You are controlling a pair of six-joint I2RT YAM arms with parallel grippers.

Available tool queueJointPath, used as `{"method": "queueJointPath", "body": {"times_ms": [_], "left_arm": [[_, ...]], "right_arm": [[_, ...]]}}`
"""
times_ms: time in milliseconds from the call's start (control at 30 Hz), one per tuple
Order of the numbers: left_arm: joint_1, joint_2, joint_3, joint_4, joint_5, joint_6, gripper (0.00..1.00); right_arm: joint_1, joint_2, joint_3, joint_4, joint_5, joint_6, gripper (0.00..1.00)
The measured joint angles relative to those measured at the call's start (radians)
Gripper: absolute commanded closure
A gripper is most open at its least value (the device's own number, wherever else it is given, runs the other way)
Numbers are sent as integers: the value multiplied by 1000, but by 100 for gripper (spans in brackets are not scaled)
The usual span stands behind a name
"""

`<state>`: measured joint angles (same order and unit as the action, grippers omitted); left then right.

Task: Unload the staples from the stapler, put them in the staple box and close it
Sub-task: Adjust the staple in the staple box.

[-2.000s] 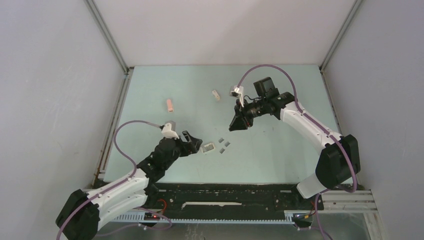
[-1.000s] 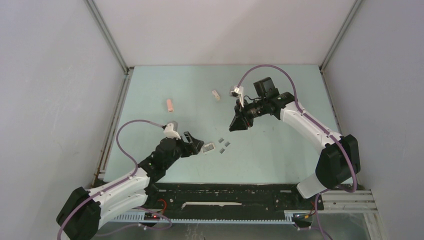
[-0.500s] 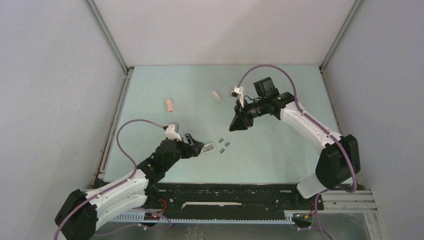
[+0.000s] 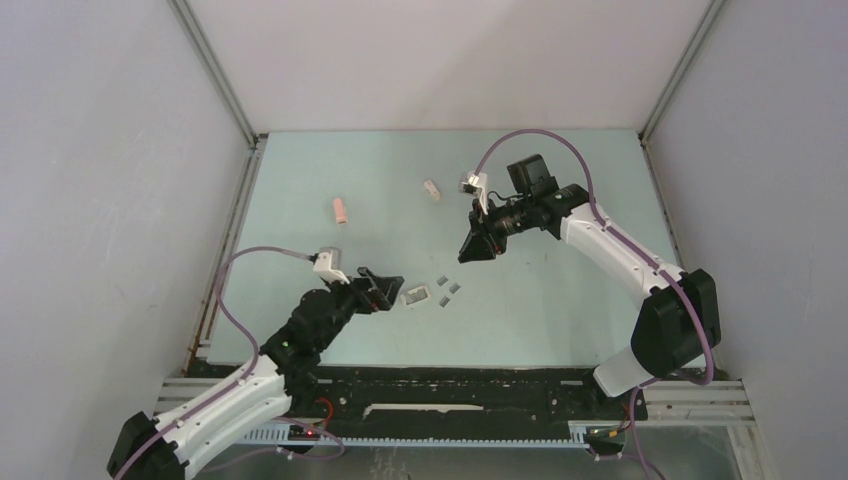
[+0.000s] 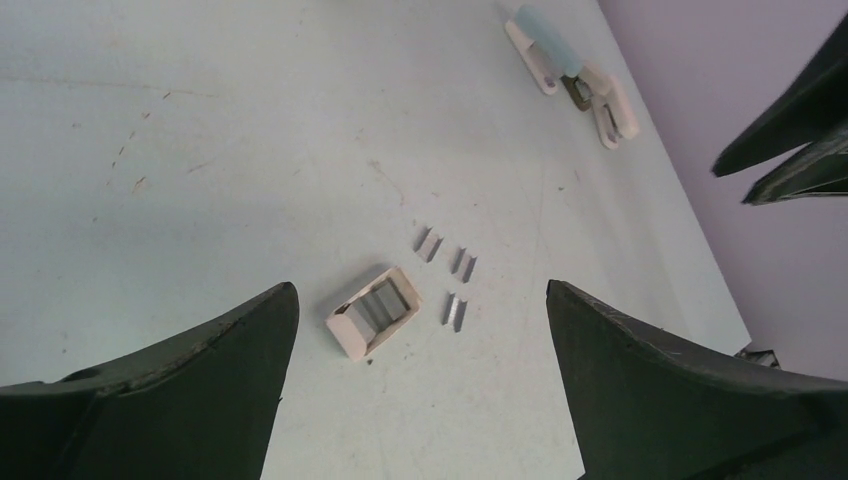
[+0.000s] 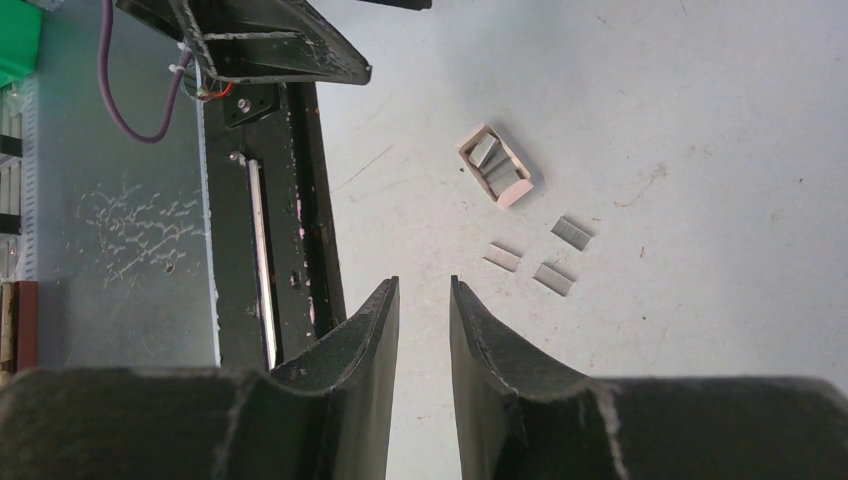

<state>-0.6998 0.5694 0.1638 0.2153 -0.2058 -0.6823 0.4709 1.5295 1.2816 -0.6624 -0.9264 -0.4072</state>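
Note:
A small whitish box of staples lies on the pale green table, open side up, with grey metal showing inside it. Three short grey staples [image 4: 447, 289] [image 5: 456, 312] [image 6: 553, 279] lie loose just to its right. My left gripper [image 4: 392, 293] [image 5: 420, 290] stands wide open just left of the box, apart from it, with nothing between its fingers. My right gripper [image 4: 468, 252] [image 6: 422, 283] hangs above the table behind the staples, its jaws a narrow gap apart and empty.
A pink stapler [image 4: 341, 210] lies at the left rear. A white stapler [image 4: 432, 190] [image 5: 570, 75] lies at the middle rear. The black base rail [image 4: 450, 385] [image 6: 265, 250] runs along the near table edge. Grey walls stand on both sides.
My left gripper has opened wider and risen a little beside the whitish box of staples, which stays on the table. The right arm has not moved.

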Motion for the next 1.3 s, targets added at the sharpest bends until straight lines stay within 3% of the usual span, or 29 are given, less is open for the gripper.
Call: {"method": "queueJointPath", "body": {"times_ms": [1000,1300], "left_arm": [[24,225,1,-1,42,-74,3],[-101,325,129,-100,-82,-84,4]], "right_arm": [[0,0,0,0,0,0,66],[0,0,0,0,0,0,66]]}}
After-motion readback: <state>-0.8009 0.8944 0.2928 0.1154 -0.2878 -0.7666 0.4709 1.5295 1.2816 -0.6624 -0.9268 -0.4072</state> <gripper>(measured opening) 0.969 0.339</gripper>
